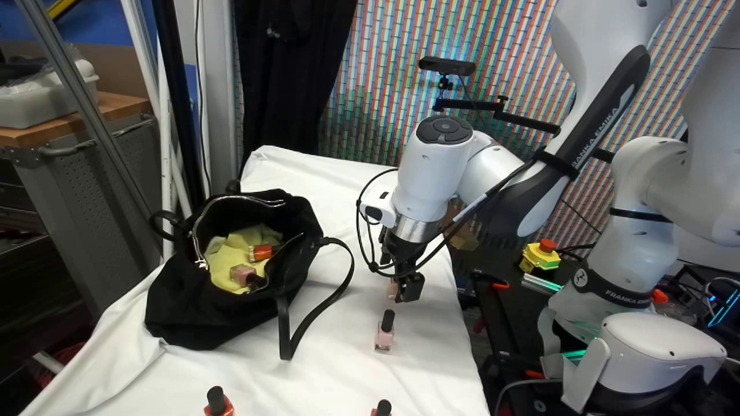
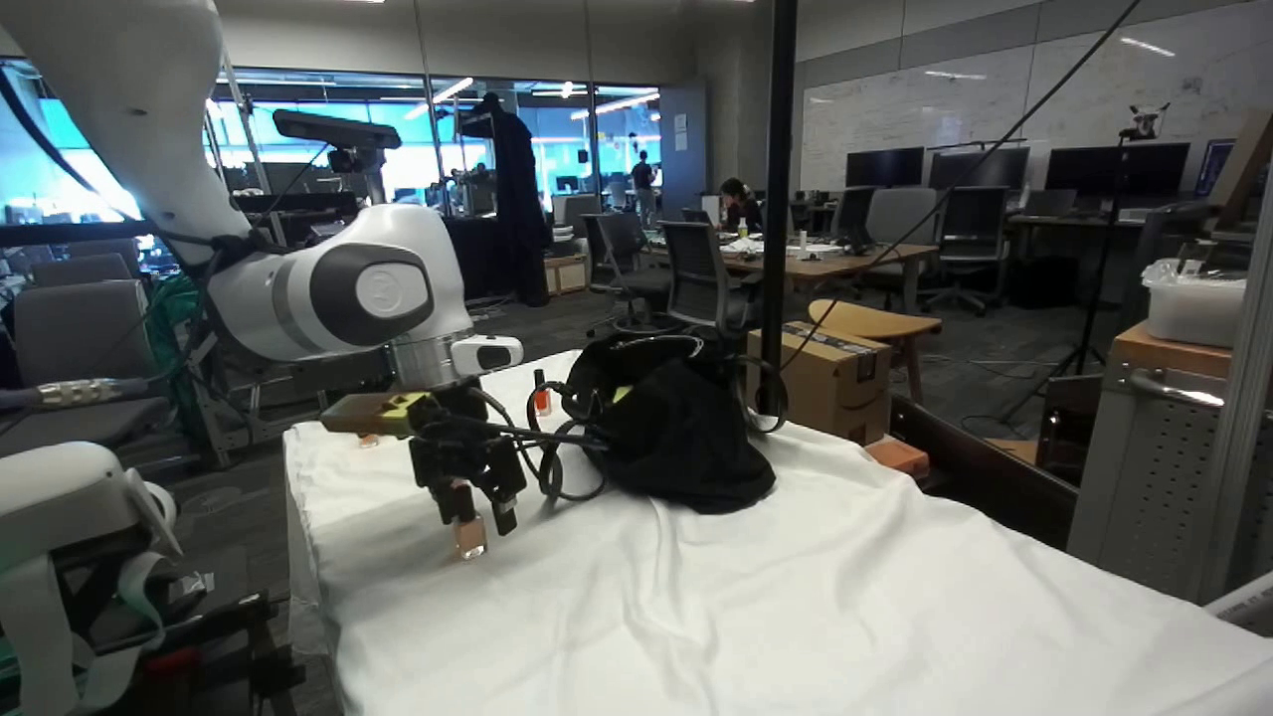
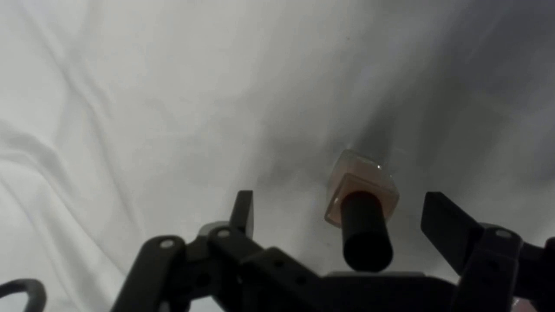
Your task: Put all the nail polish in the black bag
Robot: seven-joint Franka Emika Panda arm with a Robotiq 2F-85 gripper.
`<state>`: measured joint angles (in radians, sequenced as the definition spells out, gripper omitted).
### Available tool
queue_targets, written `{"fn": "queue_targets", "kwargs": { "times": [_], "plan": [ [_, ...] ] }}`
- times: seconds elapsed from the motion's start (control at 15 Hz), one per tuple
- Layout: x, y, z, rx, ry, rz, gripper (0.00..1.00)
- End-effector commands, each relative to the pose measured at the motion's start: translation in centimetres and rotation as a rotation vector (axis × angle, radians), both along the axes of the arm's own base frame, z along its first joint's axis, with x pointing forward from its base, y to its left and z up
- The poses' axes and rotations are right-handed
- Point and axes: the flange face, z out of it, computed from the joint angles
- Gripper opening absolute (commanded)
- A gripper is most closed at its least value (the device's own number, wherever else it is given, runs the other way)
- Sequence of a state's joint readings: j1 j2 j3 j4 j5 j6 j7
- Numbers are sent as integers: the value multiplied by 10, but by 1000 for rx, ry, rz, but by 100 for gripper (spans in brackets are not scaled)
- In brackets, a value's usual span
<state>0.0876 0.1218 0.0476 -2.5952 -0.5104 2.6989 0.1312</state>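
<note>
While the black end effector (image 3: 338,212)—jaws spread—straddles an upright pink glass nail-polish bottle (image 3: 362,208), the black fabric handbag (image 1: 217,315) sits open nearby.

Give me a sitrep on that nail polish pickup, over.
Gripper open, astride upright pink bottle, no grip. Orange bottle and second pink bottle inside black bag; more bottles on white cloth. Nothing seen blocking the grip.

Pincer (image 3: 338,197): black
Bag (image 1: 196,315): black
Bag's lining (image 1: 222,260): yellow-green
Upper bottle (image 1: 263,252) in the bag: orange-red
Lower bottle (image 1: 241,273) in the bag: dusty pink, dark cap (image 1: 254,281)
Bottle (image 3: 362,182) between the pincer's fingers (image 3: 243,212): peachy pink, black cap
Cloth (image 1: 329,370): plain white
Arm (image 1: 430,179): white with black trim
Backdrop (image 1: 384,75): thin stripes of red, blue, yellow and white
</note>
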Motion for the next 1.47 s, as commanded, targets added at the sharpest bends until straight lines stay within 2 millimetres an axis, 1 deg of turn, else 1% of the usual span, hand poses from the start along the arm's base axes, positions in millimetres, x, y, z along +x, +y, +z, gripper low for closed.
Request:
{"fn": "queue_targets", "kwargs": {
  "times": [0.0,0.2,0.47,0.53,0.6,0.67,0.93,1.0,1.13,1.2,1.27,1.4],
  "plan": [
    [9,-6,-10,-32,7,-11,100],
    [11,-11,-14,-28,-5,-9,100],
    [8,-11,-15,-17,-2,-6,100],
    [8,-10,-15,-16,2,0,90],
    [7,-8,-15,-16,4,6,73],
    [5,-6,-15,-15,6,10,68],
    [2,-1,-15,-22,6,22,38],
    [1,0,-16,-25,9,23,33],
    [0,3,-13,-29,15,25,20],
    [-1,6,-10,-36,21,28,18],
    [-1,8,-7,-42,23,29,21],
    [-4,17,5,-66,23,37,21]
  ]
}}
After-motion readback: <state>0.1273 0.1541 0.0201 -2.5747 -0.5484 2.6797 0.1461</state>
